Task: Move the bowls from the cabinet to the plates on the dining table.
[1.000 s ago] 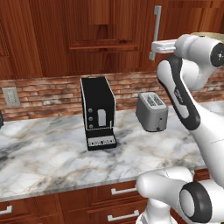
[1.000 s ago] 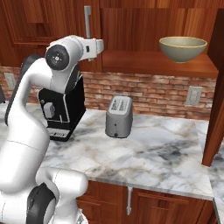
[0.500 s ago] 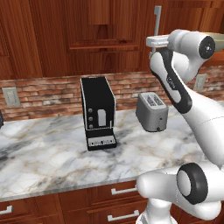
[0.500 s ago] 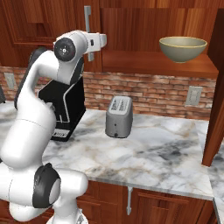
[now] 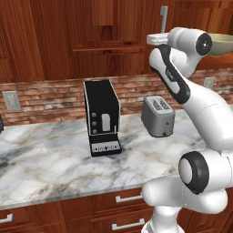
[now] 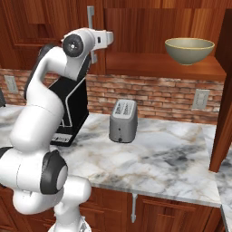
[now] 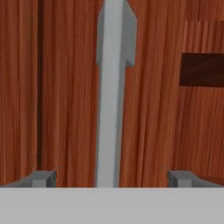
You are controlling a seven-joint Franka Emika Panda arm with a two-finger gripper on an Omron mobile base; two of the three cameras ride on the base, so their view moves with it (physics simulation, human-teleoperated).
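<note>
A tan-beige bowl (image 6: 189, 50) stands on the open shelf of the dark red-brown cabinet (image 6: 149, 27); in the left base view this bowl (image 5: 223, 44) peeks out behind my arm. My gripper (image 7: 111, 178) is open, facing a closed cabinet door, and the long silver handle (image 7: 112, 87) runs up midway between the two fingertips (image 7: 41, 178). From the base views, my hand (image 5: 157, 39) is raised level with and in front of that handle (image 5: 164, 12), to the left of the bowl's shelf. The plates and the dining table are out of view.
A black coffee machine (image 5: 102, 118) and a grey toaster (image 5: 158, 116) stand on the marble counter (image 5: 45, 164) under the cabinet. An opened cabinet door (image 6: 224, 90) juts out at the right. Drawers (image 5: 127, 198) run below the counter.
My arm has straightened upward and carried the hand slightly higher and closer to the cabinet door's handle. The gripper stays open. The bowl has not moved.
</note>
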